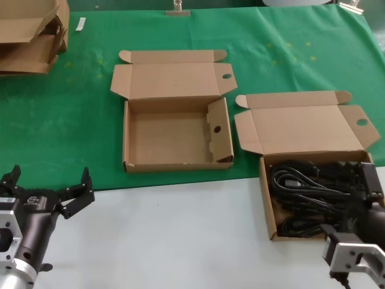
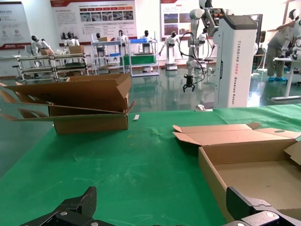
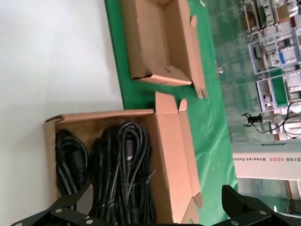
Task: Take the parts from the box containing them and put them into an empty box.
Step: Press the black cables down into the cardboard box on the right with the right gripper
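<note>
The right tool (image 3: 157,207) hangs with its fingers spread wide and holding nothing, directly above the near end of the box containing them (image 1: 268,208) — a shallow brown carton whose lid lies folded back on the far side of the tool. Under the spread fingers the parts (image 3: 120,174) show as coiled black cables, bundled and filling most of the carton's floor; from the head view the tool's body covers the carton's near right corner, so what lies there is hard to tell. Beyond and to the left of this tool sits an empty box (image 1: 129,147), lid open, a round hole in the side wall nearest the cable carton, close beside it and resting on the green cloth (image 1: 60,132) that covers the far part of the worktop (image 1: 180,235). The left tool (image 1: 48,191) is parked low at the near left over the bare white surface, fingers also wide apart and empty. Far ahead of it, at the left back corner, lies a stack of open cartons (image 1: 27,36).
</note>
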{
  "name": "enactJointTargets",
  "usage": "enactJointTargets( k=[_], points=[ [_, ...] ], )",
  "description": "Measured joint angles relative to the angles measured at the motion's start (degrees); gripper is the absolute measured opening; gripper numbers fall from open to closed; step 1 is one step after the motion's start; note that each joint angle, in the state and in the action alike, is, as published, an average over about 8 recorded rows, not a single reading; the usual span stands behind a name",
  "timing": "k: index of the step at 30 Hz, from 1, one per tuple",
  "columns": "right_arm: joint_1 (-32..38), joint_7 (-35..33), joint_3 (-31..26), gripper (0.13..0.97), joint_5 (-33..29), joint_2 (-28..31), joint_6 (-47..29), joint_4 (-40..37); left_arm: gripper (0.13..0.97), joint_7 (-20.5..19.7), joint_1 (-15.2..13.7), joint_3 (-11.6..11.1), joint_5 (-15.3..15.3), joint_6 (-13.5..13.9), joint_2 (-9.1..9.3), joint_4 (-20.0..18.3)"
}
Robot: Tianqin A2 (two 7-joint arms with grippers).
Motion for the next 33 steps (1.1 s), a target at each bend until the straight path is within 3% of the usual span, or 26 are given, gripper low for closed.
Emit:
enactJointTargets(
  k=[16, 33],
  points=[
    [0.6, -3.5, 0.0, 0.966, 0.0, -3.6, -1.1, -7.7, 0.966, 0.0, 0.0, 0.0, 0.0, 0.0, 0.0, 0.0],
    [1.8, -2.0, 0.0, 0.96, 0.0, -5.3, -7.0, -15.4, 0.966, 0.0, 0.0, 0.0, 0.0, 0.0, 0.0, 0.0]
  ],
)
